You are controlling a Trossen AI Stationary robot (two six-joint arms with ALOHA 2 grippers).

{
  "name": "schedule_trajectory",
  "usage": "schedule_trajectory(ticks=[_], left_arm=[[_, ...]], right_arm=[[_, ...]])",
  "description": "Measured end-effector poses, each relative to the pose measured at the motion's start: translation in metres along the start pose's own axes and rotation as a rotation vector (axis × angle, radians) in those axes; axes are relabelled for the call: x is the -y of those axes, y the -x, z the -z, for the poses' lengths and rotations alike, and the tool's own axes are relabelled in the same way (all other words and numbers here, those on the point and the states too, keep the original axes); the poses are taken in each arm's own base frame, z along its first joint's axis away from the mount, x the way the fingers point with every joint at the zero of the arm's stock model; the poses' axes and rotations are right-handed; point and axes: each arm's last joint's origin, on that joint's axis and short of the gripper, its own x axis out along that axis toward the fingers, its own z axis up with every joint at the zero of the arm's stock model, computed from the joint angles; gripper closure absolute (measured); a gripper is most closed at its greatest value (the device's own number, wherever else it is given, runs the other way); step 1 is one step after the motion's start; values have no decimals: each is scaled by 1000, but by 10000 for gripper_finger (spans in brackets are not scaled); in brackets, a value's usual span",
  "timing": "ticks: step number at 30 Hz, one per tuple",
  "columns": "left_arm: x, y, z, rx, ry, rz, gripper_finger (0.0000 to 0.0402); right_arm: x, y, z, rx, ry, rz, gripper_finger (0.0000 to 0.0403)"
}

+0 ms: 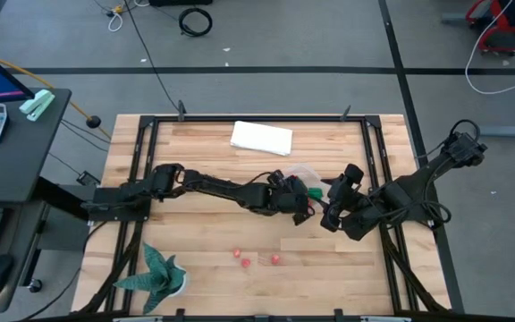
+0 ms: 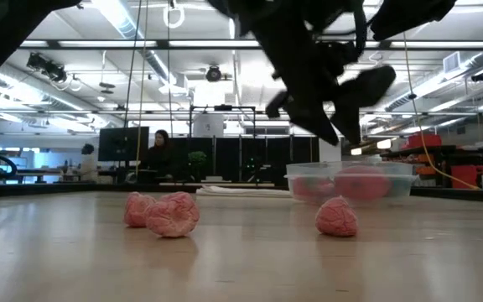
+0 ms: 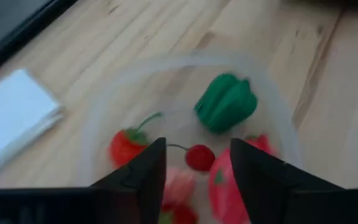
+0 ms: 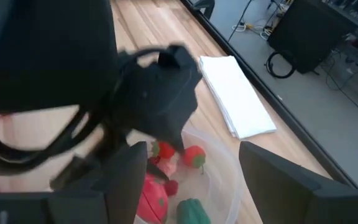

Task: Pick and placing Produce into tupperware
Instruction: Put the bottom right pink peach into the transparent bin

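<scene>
The tupperware [image 3: 104, 99] is a round clear tub right of the table's middle [image 1: 304, 173]. Inside lie a green pepper [image 3: 225, 102], a red strawberry [image 3: 126, 146], a cherry [image 3: 199, 157] and other red and pink pieces [image 3: 225, 186]. My left gripper [image 3: 197, 168] hangs open over the tub, tilted down, with nothing between its fingers. My right gripper [image 4: 197, 180] stands open beside the tub on its right, looking at the left gripper [image 4: 160, 93]. Three pink produce pieces [image 1: 238, 254] [image 1: 246, 262] [image 1: 275, 259] rest on the table nearer the front edge.
A folded white cloth [image 1: 262, 137] lies flat near the far edge. A spiky teal potted plant [image 1: 155, 273] stands at the near left corner. Black frame rails [image 1: 146, 143] run along the table's sides. In the low view, people sit in the room beyond.
</scene>
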Motion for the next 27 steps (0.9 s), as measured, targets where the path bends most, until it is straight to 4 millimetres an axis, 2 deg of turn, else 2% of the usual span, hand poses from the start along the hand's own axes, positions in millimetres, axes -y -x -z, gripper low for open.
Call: schedule_trajectory(ticks=[4,8,10,11,13,15,17,24,27], left_arm=[[-11,26,-17,-169,-77,-79,204],[-37,74,-33,-361,-83,-280,210],[-47,100,-39,-339,-67,-434,215],[-46,108,-46,-251,-33,-454,217],[-49,135,-55,-194,-73,-408,220],[-54,169,-68,-121,-32,-343,224],[-64,203,-68,-112,-5,-349,228],[-71,295,-65,16,11,-154,225],[-65,313,-55,27,-11,-105,224]], right_arm=[[0,0,0,-15,-3,-17,137],[-2,1,3,-49,-32,-52,137],[-3,3,5,-66,-44,-64,137],[-4,5,6,-70,-46,-68,137],[-7,8,10,-76,-50,-79,137],[-9,10,12,-79,-64,-88,137],[-15,13,16,-86,-80,-104,137],[-32,17,26,-109,-141,-134,137],[-41,17,31,-123,-156,-143,137]])
